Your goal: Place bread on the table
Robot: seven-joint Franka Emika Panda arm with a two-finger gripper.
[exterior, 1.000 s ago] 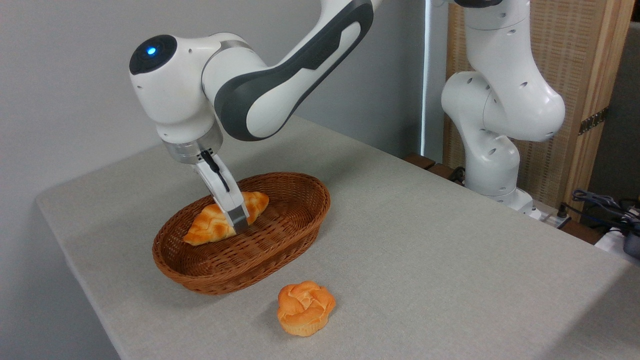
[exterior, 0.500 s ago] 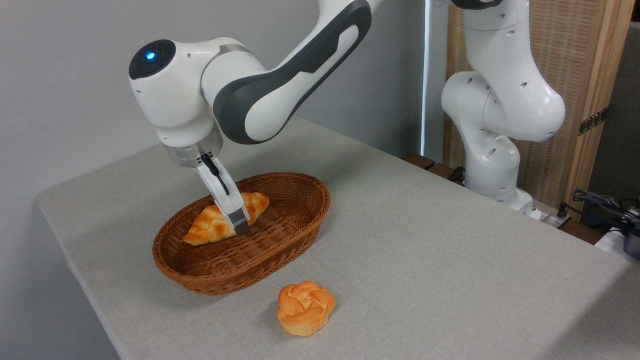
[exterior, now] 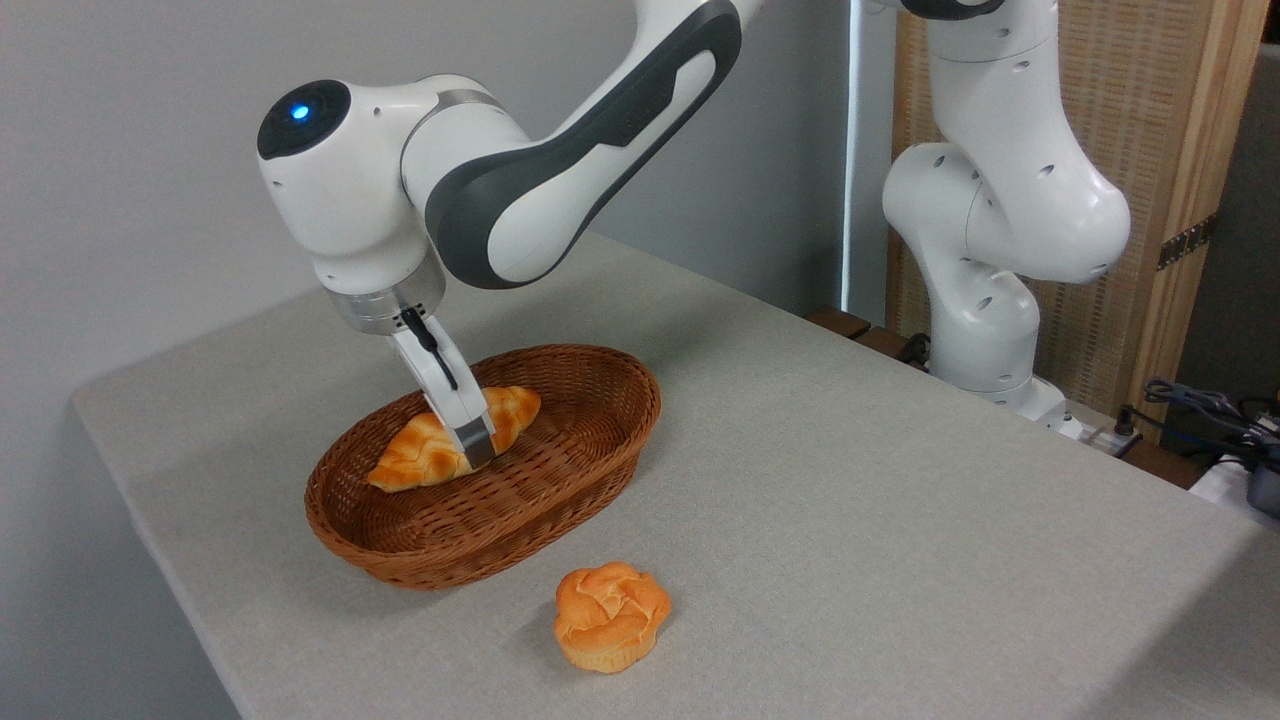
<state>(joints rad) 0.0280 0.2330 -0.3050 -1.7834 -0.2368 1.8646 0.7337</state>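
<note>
The bread (exterior: 414,460), a braided golden loaf, lies slanted inside the brown wicker basket (exterior: 470,545) on the left part of the table (exterior: 860,470). My gripper (exterior: 470,445) reaches down into the basket from above and straddles the loaf's middle. The near finger (exterior: 474,438) is at the loaf's front side, while the far finger is hidden behind it. The jaws are only just starting to close around the loaf. The loaf still rests in the basket.
A small round flower-shaped orange bun (exterior: 610,615) sits on the cloth just in front of the basket. The arm's white base (exterior: 985,330) stands at the table's far right edge, with cables (exterior: 1210,410) beyond it. The table's left edge is close to the basket.
The gripper has come down slightly, and the loaf has stayed where it was. The basket and the bun have not moved.
</note>
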